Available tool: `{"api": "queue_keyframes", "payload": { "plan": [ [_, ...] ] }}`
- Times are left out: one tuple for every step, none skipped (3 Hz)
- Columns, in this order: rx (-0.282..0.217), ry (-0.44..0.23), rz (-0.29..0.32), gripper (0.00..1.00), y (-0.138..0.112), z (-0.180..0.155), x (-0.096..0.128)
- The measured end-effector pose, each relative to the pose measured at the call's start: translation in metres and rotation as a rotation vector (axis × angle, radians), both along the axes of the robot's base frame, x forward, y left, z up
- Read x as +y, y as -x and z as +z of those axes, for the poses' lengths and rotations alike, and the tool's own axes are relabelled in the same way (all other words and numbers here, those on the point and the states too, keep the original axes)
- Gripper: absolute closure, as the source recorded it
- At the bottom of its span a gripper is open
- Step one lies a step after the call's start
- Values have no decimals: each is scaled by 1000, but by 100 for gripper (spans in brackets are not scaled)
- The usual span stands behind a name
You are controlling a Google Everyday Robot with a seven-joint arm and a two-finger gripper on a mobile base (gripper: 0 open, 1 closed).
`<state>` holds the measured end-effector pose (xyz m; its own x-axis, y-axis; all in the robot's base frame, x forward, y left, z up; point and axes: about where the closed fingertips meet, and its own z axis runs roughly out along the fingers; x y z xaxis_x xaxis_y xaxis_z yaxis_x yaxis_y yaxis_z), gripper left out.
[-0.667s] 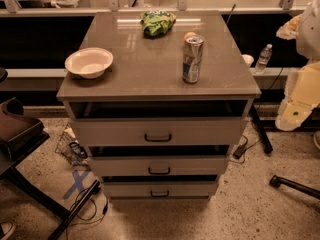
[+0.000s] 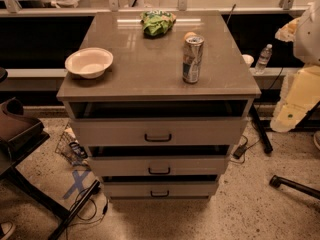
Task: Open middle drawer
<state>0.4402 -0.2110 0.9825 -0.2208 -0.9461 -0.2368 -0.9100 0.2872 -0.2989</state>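
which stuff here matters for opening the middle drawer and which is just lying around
For the job:
- middle drawer
- its handle
- hand, off to the cabinet's right, away from the drawer

Just lying about:
- bowl
- can
- green bag
- water bottle
- top drawer
- bottom drawer

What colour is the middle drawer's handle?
Dark, nearly black handle on the grey-beige middle drawer. Shows best in the camera view; gripper partly in view.

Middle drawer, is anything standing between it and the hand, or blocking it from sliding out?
Nothing visible does. The hand is at the right edge, apart from the cabinet, and no object stands before the middle drawer.
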Motion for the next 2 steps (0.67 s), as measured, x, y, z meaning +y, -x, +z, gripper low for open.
{"api": "queue_keyframes", "payload": {
  "plan": [
    [-18,-41,-12,0,-6,-20,10],
    [-18,-118,-15,0,-7,-75,34]
  ]
}}
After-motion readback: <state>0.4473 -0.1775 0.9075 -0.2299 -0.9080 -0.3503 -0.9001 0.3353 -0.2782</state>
